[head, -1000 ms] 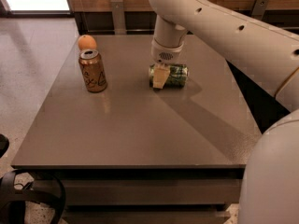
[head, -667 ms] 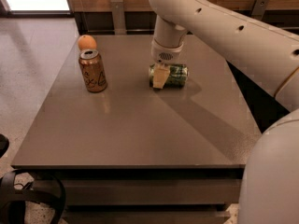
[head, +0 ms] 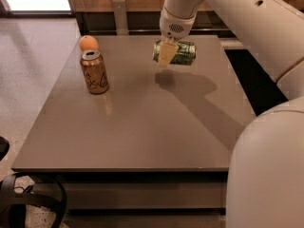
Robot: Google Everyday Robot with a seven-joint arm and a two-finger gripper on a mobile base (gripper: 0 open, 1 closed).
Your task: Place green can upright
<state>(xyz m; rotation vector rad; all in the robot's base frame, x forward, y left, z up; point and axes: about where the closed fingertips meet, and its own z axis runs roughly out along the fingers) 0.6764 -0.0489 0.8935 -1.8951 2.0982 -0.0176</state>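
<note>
Green can (head: 183,52) in end effector (head: 167,56), above table's (head: 142,127) rear.

Glossy metal green can (head: 183,52) — in plastic jaws

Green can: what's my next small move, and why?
Probably rotate the gripper until the green can points top-up, before lowering. The gripper is shut on the can, which lies sideways above the table, with its shadow below.

Your two-finger gripper (head: 165,56) risen above the flat grey table (head: 142,127), small green patterned aluminium can (head: 184,52) lifted clear, sideways in its grip.
</note>
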